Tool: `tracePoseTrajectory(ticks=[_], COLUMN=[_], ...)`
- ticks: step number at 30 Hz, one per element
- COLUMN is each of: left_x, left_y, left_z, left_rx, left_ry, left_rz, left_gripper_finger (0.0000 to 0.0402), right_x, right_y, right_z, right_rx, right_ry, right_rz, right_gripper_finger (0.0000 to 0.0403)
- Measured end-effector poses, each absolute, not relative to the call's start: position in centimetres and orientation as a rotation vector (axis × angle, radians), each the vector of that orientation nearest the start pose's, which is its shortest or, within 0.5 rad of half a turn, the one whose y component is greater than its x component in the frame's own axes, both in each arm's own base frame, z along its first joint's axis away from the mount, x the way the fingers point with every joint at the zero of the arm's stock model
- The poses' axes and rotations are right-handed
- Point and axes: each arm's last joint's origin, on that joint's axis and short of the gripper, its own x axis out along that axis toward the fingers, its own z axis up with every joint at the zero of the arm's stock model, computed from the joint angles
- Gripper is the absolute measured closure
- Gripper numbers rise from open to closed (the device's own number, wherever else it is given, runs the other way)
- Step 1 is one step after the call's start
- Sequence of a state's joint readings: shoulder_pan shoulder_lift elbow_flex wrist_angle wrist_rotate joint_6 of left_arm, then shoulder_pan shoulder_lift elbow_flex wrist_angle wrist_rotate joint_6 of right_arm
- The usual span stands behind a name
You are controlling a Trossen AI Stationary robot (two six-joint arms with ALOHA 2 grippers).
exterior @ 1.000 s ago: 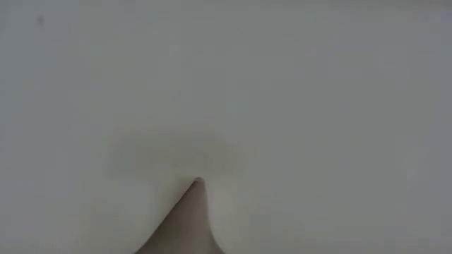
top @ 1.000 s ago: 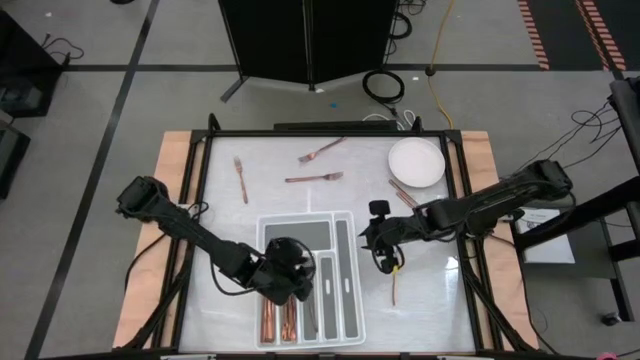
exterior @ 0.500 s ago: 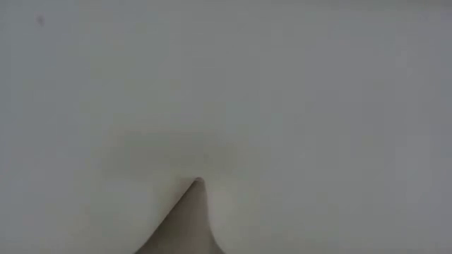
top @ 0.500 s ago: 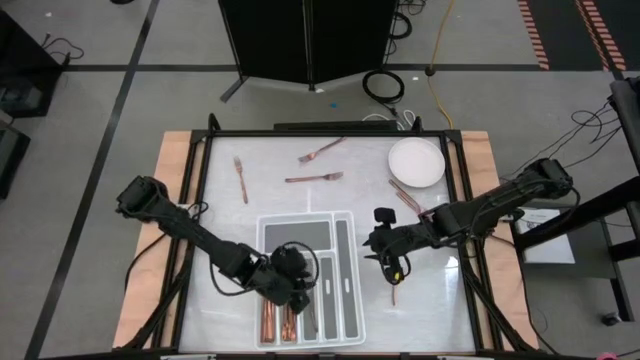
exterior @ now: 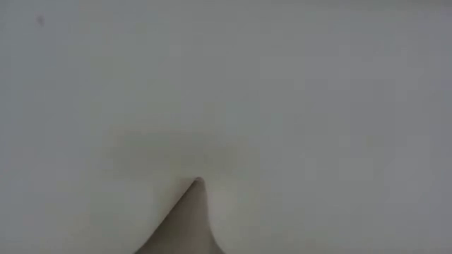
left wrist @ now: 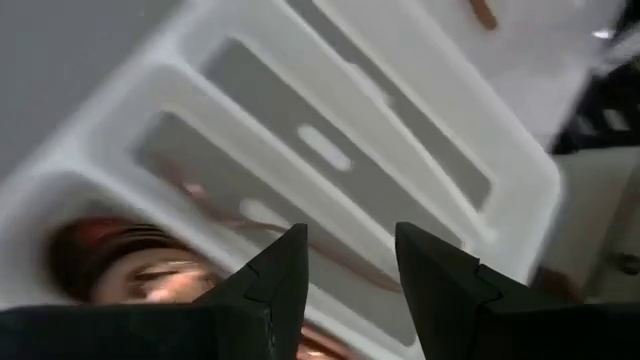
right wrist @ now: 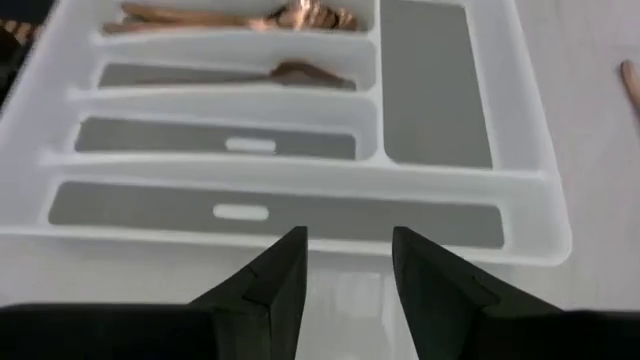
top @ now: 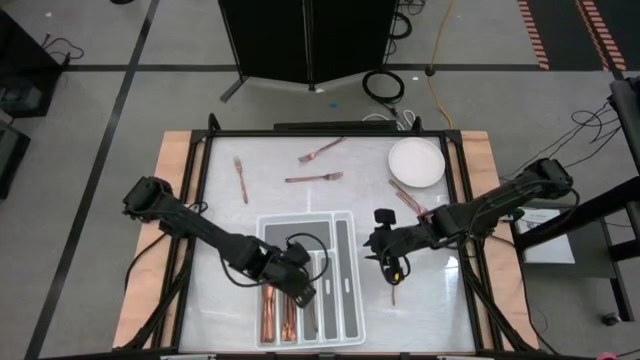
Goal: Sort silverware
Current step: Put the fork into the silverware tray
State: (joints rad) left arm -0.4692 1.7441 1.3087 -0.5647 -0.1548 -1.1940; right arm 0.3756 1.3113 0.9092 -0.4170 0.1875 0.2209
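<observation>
Silverware is lying split between the white divided tray [top: 343, 232] and the open table [top: 440, 300]. Copper pieces [top: 279, 318] are resting in the tray's two leftmost long slots in the high view, and a thinner one is sitting in the next slot. Three forks are lying loose at the far side of the table: one [top: 241, 179] by the left edge, one [top: 320, 151] near the far rail, one [top: 314, 178] just nearer than that. Two more pieces are poking out from beside the round white plate [top: 416, 162], and a last one [top: 394, 289] is lying right of the tray, its upper end under the right arm's head.

The left pincer [top: 297, 289] is hanging over the tray's middle slots. Its wrist view is showing the two dark fingers [left wrist: 285, 275] standing apart with nothing between them, the tray's compartments blurred below.

The right pincer [top: 390, 266] is hovering just right of the tray, above the loose piece there. Its fingers [right wrist: 275, 275] are likewise parted and gripping nothing, pointing toward the tray's long side.

The low view is giving a pale blur with a brownish pointed shape at its bottom edge.
</observation>
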Motion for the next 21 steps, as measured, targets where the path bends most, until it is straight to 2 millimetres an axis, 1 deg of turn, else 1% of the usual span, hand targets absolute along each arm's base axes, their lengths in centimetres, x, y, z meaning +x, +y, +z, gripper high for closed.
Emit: tracePoseTrajectory(ticks=[2, 5, 11, 13, 18, 21], left_x=[32.4, 31.8, 32.7, 33.1, 34.1, 34.3], left_y=[-15.8, -15.2, -14.7, -14.6, -13.9, -13.8], left_z=[23.5, 22.9, 23.0, 22.4, 20.0, 19.4], left_rx=[-0.729, -0.709, -0.712, -0.699, -0.668, -0.641], left_ry=[0.989, 1.035, 0.980, 0.984, 1.079, 1.093], left_rz=[0.379, 0.456, 0.439, 0.440, 0.468, 0.463], left_gripper_finger=[0.0249, 0.0250, 0.0250, 0.0250, 0.0250, 0.0250], right_x=[24.8, 24.5, 24.1, 24.2, 24.4, 24.5], right_y=[9.2, 9.2, 9.3, 9.3, 9.4, 9.4], right_z=[24.2, 23.4, 22.1, 22.2, 22.4, 22.5], right_rx=[-0.021, -0.011, -0.022, -0.030, -0.030, -0.026], right_ry=[0.818, 0.841, 0.851, 0.839, 0.808, 0.796], right_rz=[0.086, 0.079, 0.088, 0.094, 0.103, 0.105], right_gripper_finger=[0.0264, 0.0264, 0.0264, 0.0264, 0.0264, 0.0264])
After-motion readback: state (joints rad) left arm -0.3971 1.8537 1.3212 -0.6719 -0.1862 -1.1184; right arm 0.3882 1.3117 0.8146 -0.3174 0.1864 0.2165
